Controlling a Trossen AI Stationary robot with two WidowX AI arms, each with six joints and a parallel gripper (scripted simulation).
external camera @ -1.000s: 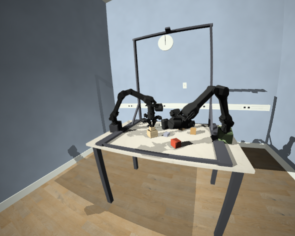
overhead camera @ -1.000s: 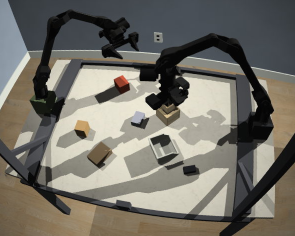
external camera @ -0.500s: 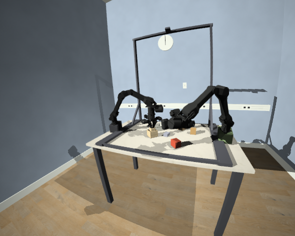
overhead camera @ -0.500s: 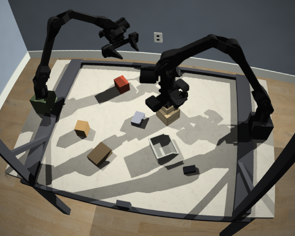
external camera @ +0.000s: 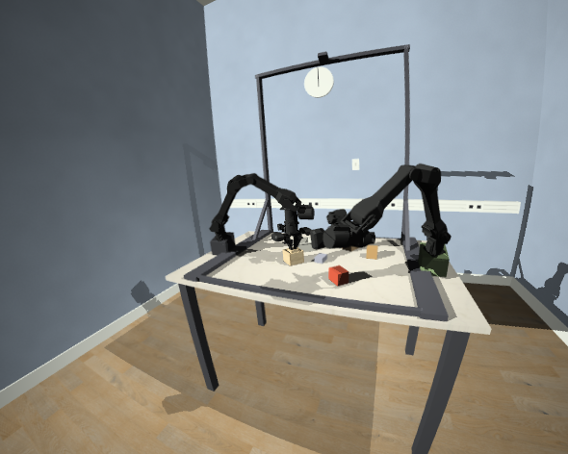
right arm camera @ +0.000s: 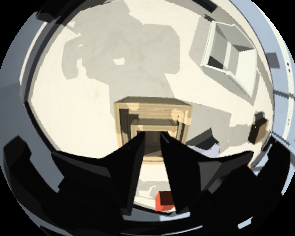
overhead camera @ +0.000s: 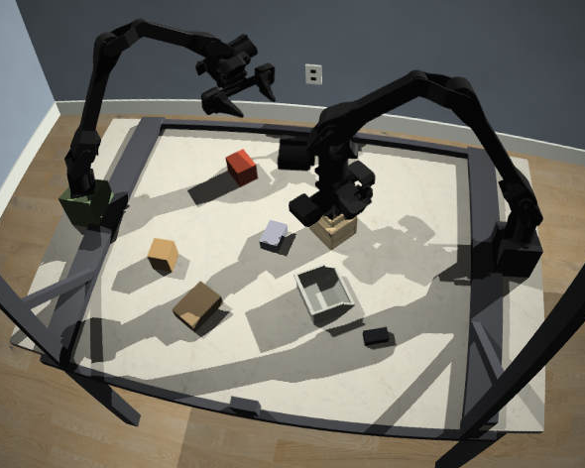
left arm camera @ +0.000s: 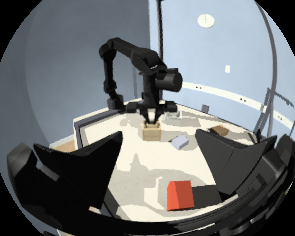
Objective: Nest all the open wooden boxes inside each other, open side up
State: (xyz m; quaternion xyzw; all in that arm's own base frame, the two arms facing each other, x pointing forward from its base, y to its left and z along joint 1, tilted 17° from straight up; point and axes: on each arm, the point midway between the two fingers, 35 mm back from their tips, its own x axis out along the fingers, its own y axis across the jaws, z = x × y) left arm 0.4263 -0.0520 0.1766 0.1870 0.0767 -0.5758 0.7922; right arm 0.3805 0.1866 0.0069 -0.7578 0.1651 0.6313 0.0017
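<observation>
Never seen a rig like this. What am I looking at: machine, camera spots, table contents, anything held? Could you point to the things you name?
Two black robot arms on one table, each ending in a two-fingered hand. The top view looks down from above; the exterior view looks across from one side; each wrist view looks past that arm's own fingers.

On the table are a large open wooden box (overhead camera: 331,239) (external camera: 294,257) (left arm camera: 151,134) (right arm camera: 121,120), a grey open bin (overhead camera: 333,312) (left arm camera: 173,116) (right arm camera: 247,72) and a red block (overhead camera: 241,168) (external camera: 338,275) (left arm camera: 180,196) (right arm camera: 165,201), among others.

The right hand (overhead camera: 334,213) (external camera: 294,247) (left arm camera: 151,125) (right arm camera: 152,135) appears to grip a smaller wooden box (right arm camera: 155,121) inside the large one. The left hand (overhead camera: 258,108) (external camera: 343,238) (left arm camera: 160,134) is open, holding nothing.
</observation>
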